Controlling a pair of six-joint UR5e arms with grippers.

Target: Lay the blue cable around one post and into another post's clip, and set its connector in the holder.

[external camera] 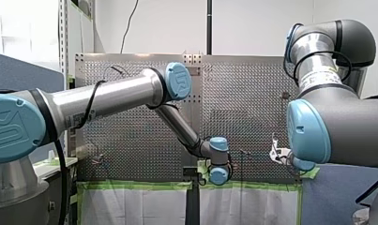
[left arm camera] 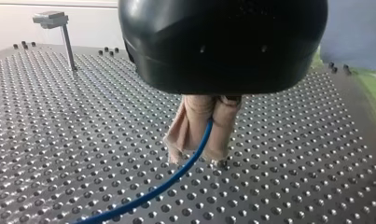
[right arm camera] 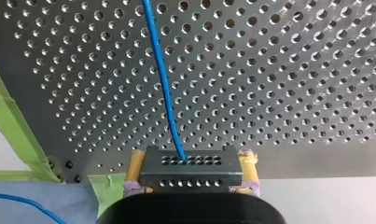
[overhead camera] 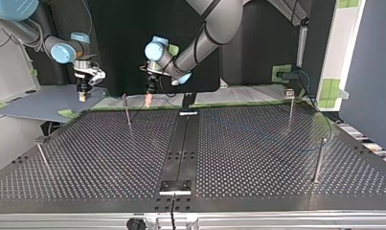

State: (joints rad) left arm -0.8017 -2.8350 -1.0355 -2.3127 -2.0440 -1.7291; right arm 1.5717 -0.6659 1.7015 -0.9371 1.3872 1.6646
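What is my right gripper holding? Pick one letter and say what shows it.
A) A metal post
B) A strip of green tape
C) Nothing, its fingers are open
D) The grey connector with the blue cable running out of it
D: in the right wrist view, the right gripper has its yellow-padded fingers clamped on either side of the connector, and the blue cable leads out of it across the perforated table.

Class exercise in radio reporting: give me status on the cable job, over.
Left gripper shut on blue cable. Right gripper shut on connector, cable leading from it. Clip-topped post ahead of left gripper, apart from it.
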